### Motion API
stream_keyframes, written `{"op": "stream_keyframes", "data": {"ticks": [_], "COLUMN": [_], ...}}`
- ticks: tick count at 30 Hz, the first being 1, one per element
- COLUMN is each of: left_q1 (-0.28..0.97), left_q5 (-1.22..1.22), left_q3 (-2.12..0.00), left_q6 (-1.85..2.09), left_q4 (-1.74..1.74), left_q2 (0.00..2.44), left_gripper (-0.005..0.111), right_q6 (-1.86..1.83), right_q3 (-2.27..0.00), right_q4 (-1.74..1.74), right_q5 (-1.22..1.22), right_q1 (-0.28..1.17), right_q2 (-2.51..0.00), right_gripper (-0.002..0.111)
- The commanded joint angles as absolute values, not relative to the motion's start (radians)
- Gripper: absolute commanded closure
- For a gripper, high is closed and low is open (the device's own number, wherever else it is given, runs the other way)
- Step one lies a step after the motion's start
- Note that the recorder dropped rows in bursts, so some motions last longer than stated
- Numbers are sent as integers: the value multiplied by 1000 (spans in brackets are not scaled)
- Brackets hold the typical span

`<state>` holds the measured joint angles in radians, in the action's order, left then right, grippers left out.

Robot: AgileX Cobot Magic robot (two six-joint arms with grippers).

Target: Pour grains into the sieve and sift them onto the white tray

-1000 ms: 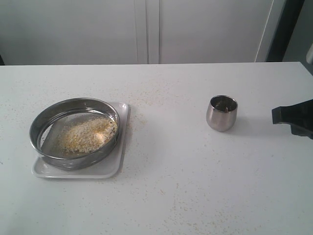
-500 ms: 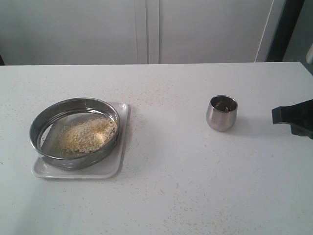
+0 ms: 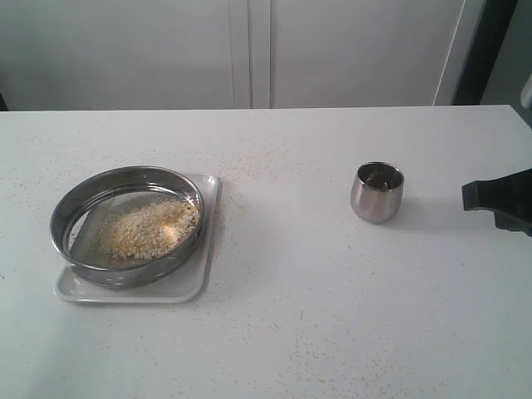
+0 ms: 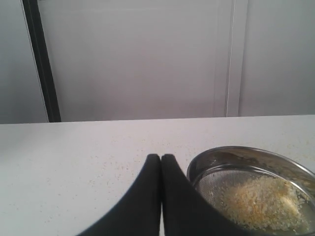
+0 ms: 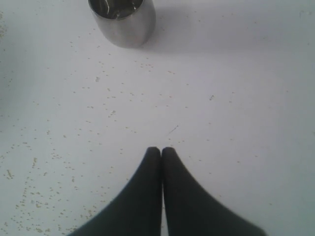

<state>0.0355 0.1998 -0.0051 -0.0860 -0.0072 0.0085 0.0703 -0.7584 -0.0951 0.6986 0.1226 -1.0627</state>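
Grains piled in sieve; sieve atop white tray

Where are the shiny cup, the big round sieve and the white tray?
cup (image 3: 376, 199): exterior view, middle of its side.
sieve (image 3: 125, 176): exterior view, far inner wall.
white tray (image 3: 189, 283): exterior view, bare lower-right corner.

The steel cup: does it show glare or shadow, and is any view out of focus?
Exterior view: even light; the small rounded steel cup shows soft bright streaks and a faint shadow on the white table. Right wrist view: the cup casts a pale shadow; the black right gripper looks slightly soft. Left wrist view: the black left gripper is soft-edged.
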Motion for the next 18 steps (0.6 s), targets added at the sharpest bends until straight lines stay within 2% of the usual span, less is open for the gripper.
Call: {"op": "stream_keyframes", "data": {"ticks": [1,18], "left_q1": [33,33], "left_q5": [267,320], "left_q3": [0,-351], "left_q6": [-100,34], "left_q4": [-15,-13], "left_q2": [74,566], "left_gripper": [107,107], "right_q6": [75,75], "right_q3": [-754,-754], "right_q4": [-85,-85], "right_q5": [687,687], "right_q1": [119,119], "right_q2": [-1057,-1057], "right_gripper": [108,108]}}
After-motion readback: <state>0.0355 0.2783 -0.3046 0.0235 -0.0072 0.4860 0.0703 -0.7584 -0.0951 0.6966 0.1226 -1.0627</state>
